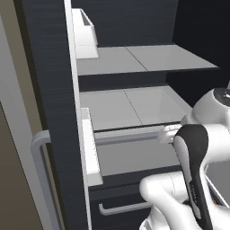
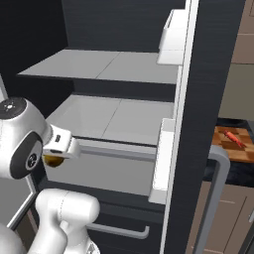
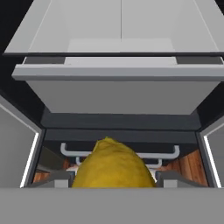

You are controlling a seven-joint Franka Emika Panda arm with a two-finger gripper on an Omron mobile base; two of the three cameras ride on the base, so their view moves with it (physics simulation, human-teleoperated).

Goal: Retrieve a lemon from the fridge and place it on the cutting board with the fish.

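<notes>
We see the lemon [image 3: 113, 164] only in part: in the hand view its lower half runs under the bottom band, and in the right base view just a dark yellow sliver [image 2: 53, 160] peeks out below the white hand, with the gripper [image 3: 113, 178] fingers mostly covered, so the grip contact itself can't be made out. The cutting board [image 2: 234, 144] is cut off by the right edge and partly blocked by the fridge [image 2: 208, 99] door, and the fish [image 2: 233, 137] on it is too small to read beyond a red streak. In the left base view the arm hides the gripper and the lower right of the shelves.
</notes>
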